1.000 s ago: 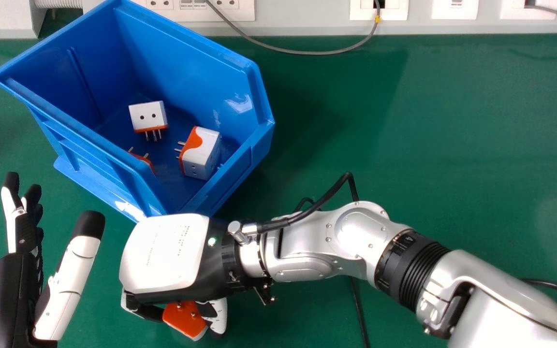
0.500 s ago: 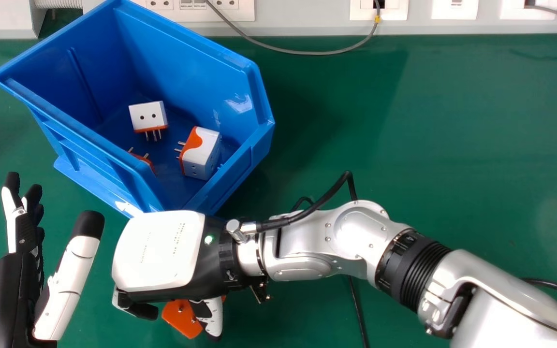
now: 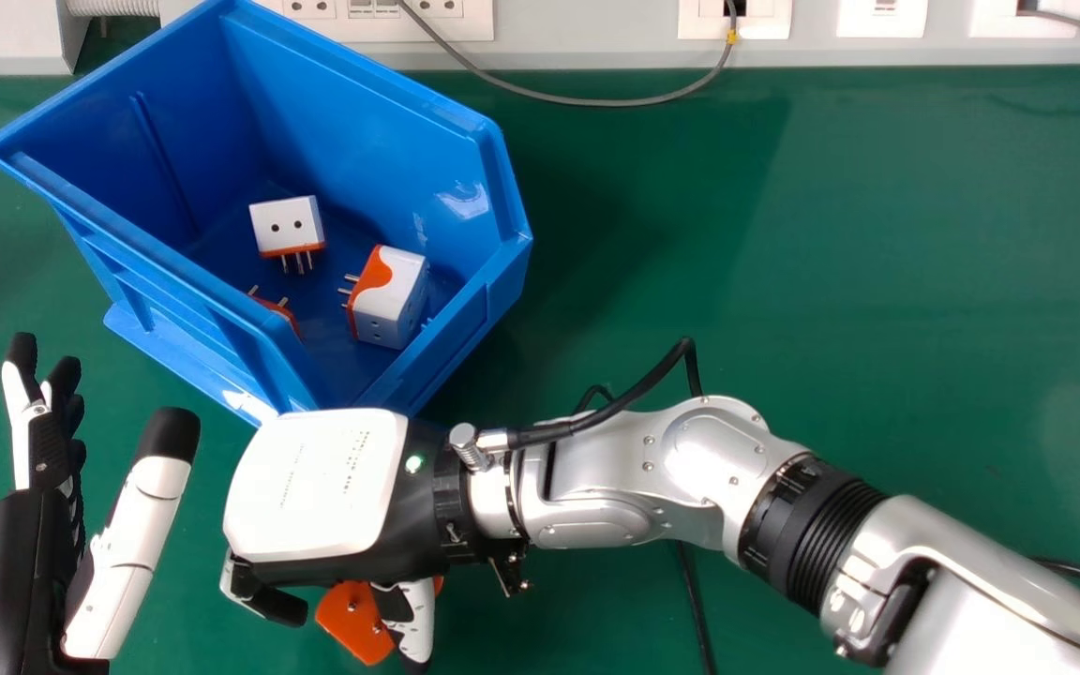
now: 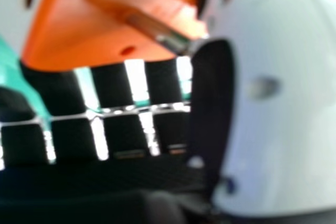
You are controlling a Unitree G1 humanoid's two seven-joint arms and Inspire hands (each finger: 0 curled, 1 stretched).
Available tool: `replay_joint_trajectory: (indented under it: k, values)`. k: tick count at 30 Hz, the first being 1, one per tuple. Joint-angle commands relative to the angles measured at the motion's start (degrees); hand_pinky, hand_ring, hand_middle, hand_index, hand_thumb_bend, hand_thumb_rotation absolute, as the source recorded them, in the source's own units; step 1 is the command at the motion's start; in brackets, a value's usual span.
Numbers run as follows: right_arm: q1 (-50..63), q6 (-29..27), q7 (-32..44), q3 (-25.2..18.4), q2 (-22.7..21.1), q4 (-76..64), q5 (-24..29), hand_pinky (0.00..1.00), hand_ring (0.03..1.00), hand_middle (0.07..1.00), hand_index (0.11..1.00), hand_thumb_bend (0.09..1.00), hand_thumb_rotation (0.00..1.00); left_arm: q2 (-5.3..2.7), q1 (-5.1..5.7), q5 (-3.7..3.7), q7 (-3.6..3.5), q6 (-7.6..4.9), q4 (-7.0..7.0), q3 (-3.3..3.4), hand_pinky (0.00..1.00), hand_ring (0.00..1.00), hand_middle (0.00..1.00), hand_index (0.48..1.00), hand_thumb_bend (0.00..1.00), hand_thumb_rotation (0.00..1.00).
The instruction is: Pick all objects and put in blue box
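My right robot hand [image 3: 315, 487] is curled round a plug [image 3: 348, 623]! Left robot hand [image 3: 24, 562] spread, box [image 3: 362, 122] by the table's [image 3: 784, 281] far edge.

Blue box [image 3: 352, 103] on green table [image 3: 877, 244]
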Motion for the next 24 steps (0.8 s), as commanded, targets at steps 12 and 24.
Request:
replay_joint_trajectory:
  k: [12,24]
  values:
    - [-0.3,-1.0,4.6,-1.8,0.0,-0.3,4.0,0.17,0.201,0.375,0.487,0.524,0.02,0.36,-0.16,-0.46,-0.49,-0.33,-1.06,0.34,1.0,1.0,1.0,1.0,0.81,0.88]
    - [0.3,-0.1,6.7,-2.7,-0.2,0.0,4.4,0.24,0.327,0.427,0.495,0.519,0.0,0.23,-0.32,-0.4,-0.71,0.32,-1.51,0.34,1.0,1.0,1.0,1.0,0.81,0.88]
